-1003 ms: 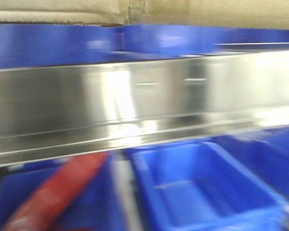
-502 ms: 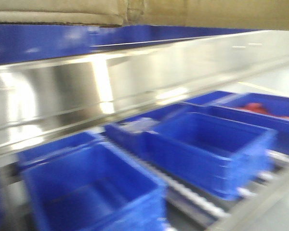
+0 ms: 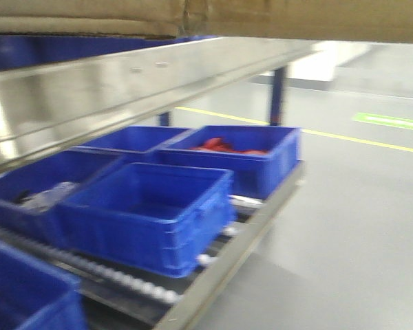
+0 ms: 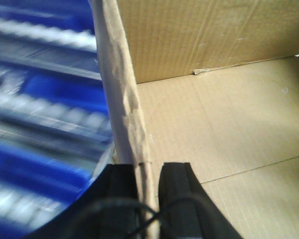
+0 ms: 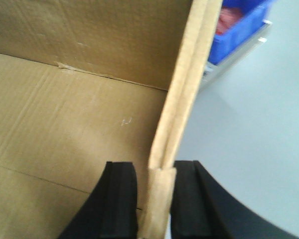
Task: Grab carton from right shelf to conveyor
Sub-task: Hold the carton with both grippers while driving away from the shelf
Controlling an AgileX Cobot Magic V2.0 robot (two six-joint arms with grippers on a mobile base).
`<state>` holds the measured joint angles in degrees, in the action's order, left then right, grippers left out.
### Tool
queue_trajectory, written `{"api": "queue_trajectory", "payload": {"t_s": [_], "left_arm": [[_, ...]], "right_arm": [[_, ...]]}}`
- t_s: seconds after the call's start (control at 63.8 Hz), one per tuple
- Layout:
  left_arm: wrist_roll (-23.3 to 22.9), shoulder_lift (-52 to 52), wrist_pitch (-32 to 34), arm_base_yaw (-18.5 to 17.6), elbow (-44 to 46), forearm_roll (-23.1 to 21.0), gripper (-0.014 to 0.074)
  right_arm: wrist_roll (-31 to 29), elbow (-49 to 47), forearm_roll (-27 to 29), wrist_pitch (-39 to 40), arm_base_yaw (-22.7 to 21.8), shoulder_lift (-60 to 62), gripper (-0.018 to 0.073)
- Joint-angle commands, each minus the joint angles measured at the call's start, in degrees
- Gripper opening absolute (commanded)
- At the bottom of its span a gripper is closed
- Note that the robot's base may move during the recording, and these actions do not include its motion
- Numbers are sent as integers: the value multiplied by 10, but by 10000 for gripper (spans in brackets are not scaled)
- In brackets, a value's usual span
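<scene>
The right shelf (image 3: 124,89) shows its shiny steel front rail slanting from nine o'clock up toward one o'clock. Below it a roller deck (image 3: 134,283) carries blue bins set close together. The nearest bin (image 3: 151,220) sits at eight o'clock, and the far bin (image 3: 255,165), with something red inside, is toward two o'clock. The left bin (image 3: 20,203) at nine o'clock holds something pale. A blue post (image 3: 279,93) stands on the grey floor (image 3: 344,234), which a yellow line (image 3: 330,135) crosses at three o'clock.
</scene>
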<state>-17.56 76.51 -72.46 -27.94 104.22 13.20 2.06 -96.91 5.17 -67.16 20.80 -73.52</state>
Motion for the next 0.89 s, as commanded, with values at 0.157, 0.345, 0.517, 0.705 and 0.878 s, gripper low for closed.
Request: {"api": "queue_trajectory", "payload": {"t_s": [0.157, 0.345, 0.517, 0.705, 0.878], "left_arm": [[4, -6, 25, -4, 5, 0, -16], [4, -6, 25, -4, 5, 0, -16], [4, -6, 25, -4, 5, 0, -16], [4, -6, 25, -4, 5, 0, -16], [4, -6, 25, -4, 5, 0, -16]], "right_arm": [[-15, -1, -2, 20, 0, 6, -67], [-15, -1, -2, 20, 0, 6, -67], [-15, -1, -2, 20, 0, 6, -67], [-15, -1, -2, 20, 0, 6, -67], [-15, -1, -2, 20, 0, 6, -67]]}}
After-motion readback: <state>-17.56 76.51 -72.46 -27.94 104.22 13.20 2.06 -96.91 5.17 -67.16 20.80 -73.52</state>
